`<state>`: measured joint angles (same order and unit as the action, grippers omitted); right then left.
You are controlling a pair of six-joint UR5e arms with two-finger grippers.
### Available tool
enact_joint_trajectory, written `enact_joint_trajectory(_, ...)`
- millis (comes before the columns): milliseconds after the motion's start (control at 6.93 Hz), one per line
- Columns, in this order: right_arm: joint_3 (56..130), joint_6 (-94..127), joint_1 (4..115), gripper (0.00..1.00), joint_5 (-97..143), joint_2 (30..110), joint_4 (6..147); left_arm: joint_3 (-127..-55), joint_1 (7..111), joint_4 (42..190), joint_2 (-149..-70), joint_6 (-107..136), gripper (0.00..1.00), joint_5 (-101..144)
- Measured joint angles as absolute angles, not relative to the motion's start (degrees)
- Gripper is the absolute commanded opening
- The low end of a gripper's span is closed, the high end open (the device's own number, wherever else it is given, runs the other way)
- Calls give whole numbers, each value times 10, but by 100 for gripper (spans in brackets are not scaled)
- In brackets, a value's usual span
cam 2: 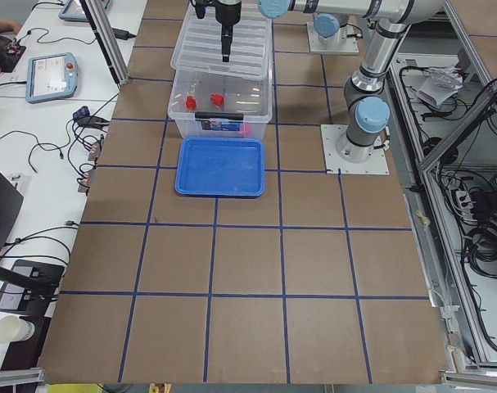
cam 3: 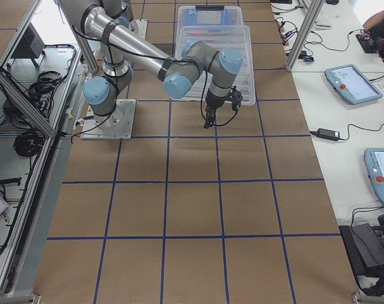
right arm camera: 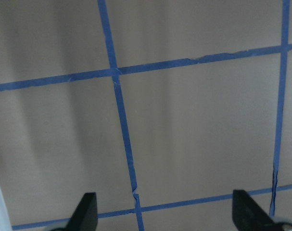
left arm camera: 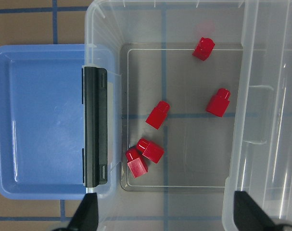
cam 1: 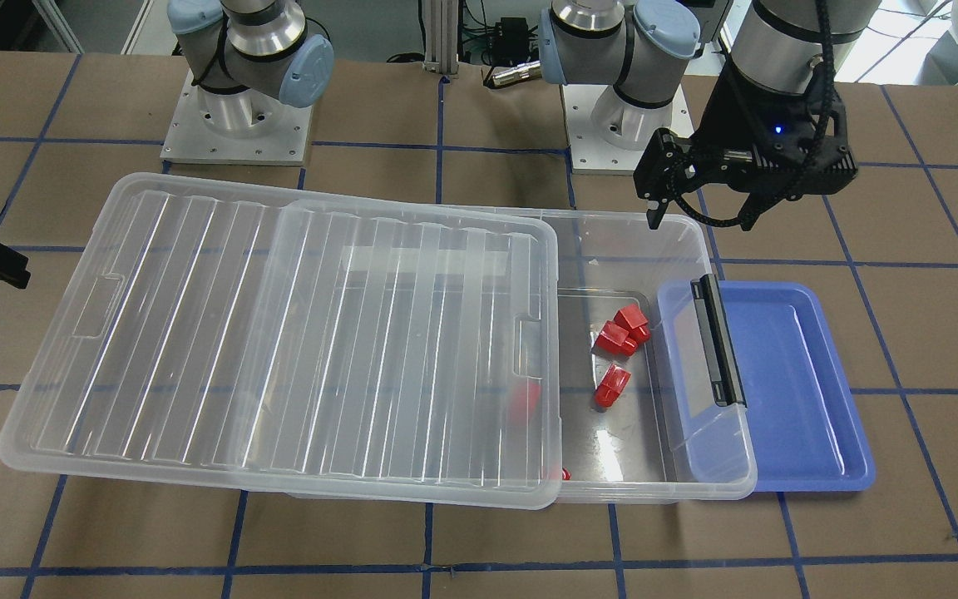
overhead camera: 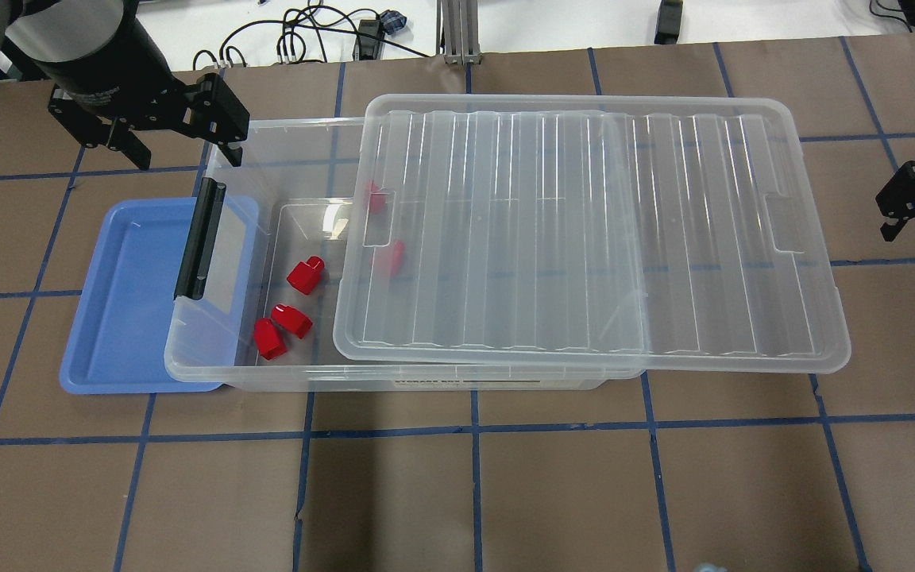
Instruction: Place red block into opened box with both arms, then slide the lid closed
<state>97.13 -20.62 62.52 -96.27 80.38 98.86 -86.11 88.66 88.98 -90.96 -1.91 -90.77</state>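
Several red blocks lie on the floor of the clear box; three sit in the uncovered end, others show through the lid. The ribbed clear lid rests on the box, covering most of it and overhanging its right end. My left gripper hangs open and empty above the uncovered end, near the far rim. My right gripper is open over bare table beyond the lid's right end, holding nothing; one finger shows in the overhead view.
A blue tray lies under the box's left end, below the black bar clasp. Brown paper with a blue tape grid covers the table. The arm bases stand behind the box.
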Motion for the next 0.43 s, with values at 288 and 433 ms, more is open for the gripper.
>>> enact_joint_trajectory(288,990,-205,644,100,-956,803,1025,-857,887,892,-918,-19,100,-894)
enact_joint_trajectory(433,1000,-205,650,100,-956,803,1043,-852,885,894,-919,-19,100,-890)
